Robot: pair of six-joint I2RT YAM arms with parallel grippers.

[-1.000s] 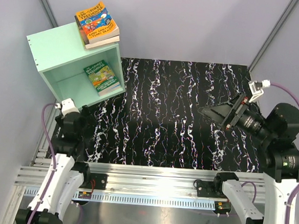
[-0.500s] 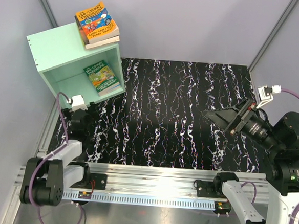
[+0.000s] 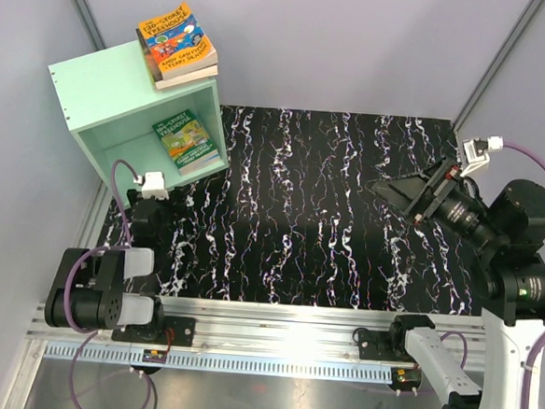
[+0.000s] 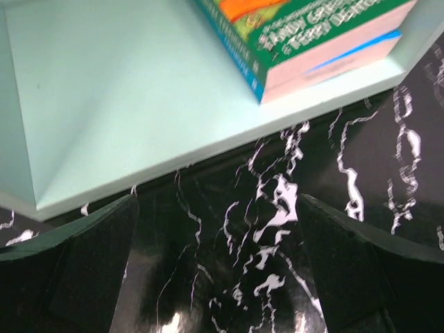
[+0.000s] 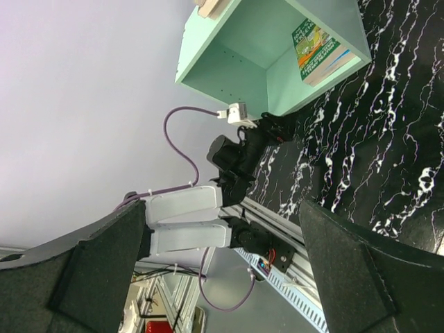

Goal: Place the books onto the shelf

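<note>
Two stacks of books in view, both at the mint-green shelf (image 3: 103,85), which stands at the far left of the black marbled table (image 3: 309,216) with its open face turned toward the near right.

- Stack one: on the shelf's roof, at its far right corner. A bright blue-and-orange book (image 3: 176,41) lies on top with at least one more under it.
- Stack two: inside the shelf, flat on the floor at the right side by the front lip. A green-covered book (image 3: 188,142) is uppermost. The left wrist view shows the same green cover (image 4: 319,28), with white page edges and a blue band below it, so more than one volume. I cannot tell the exact count.
- Left gripper (image 3: 160,213): low over the table, just near of the shelf's front edge. Its fingers are spread wide (image 4: 222,277), with only marbled surface between them and no contact with books or shelf.
- Right gripper (image 3: 390,192): raised over the right half of the table, well apart from the shelf and pointing left toward it. It is released, and nothing sits between the two dark pads (image 5: 104,270).
- The right wrist view takes in the shelf (image 5: 236,41), the green book (image 5: 316,45) and the left arm (image 5: 187,208) beneath.
</note>
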